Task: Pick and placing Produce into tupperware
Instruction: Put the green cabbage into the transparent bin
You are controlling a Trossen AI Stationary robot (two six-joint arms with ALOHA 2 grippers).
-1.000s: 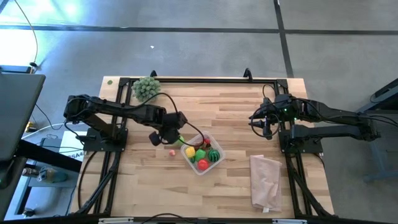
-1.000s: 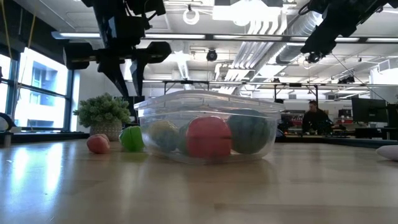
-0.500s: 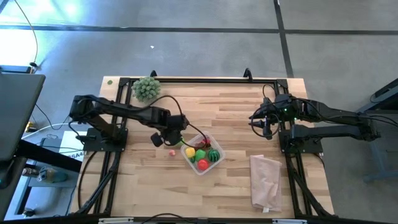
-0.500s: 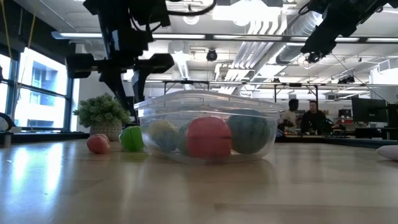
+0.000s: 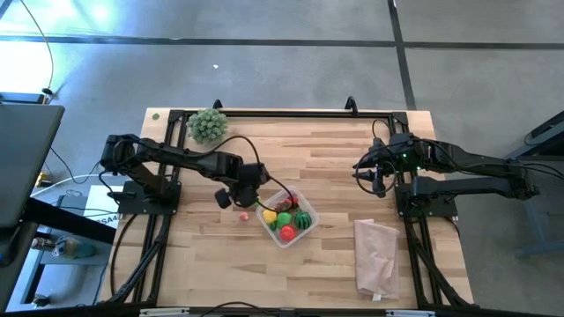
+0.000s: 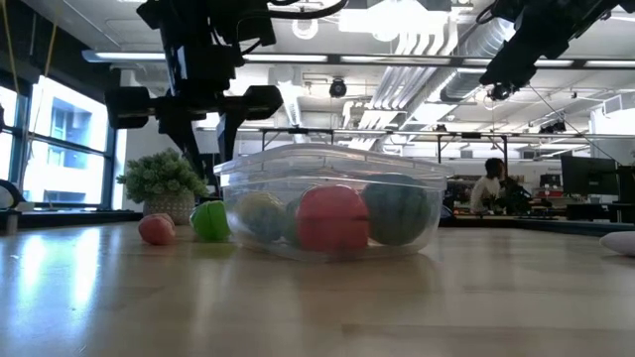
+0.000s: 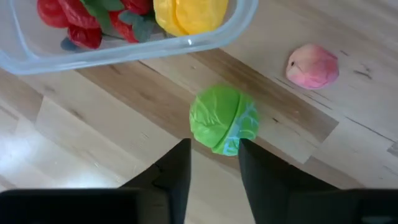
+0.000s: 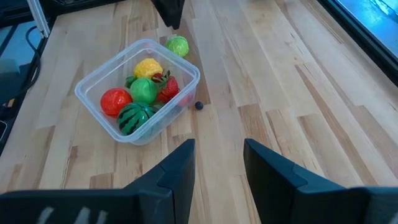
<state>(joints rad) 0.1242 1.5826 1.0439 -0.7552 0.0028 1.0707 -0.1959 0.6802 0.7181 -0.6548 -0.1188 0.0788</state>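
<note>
Fingers of left gripper point(image 7: 213, 163) spread above green produce point(image 7: 223, 119); straddle squarely, lower, pinch firmly beside tupperware point(image 7: 205, 41).

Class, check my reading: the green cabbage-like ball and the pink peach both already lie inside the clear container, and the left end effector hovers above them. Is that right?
Not quite. The green ball and the pink peach lie on the wooden table, outside the clear container, as the left wrist view shows. The left end effector does hover above the green ball.
</note>
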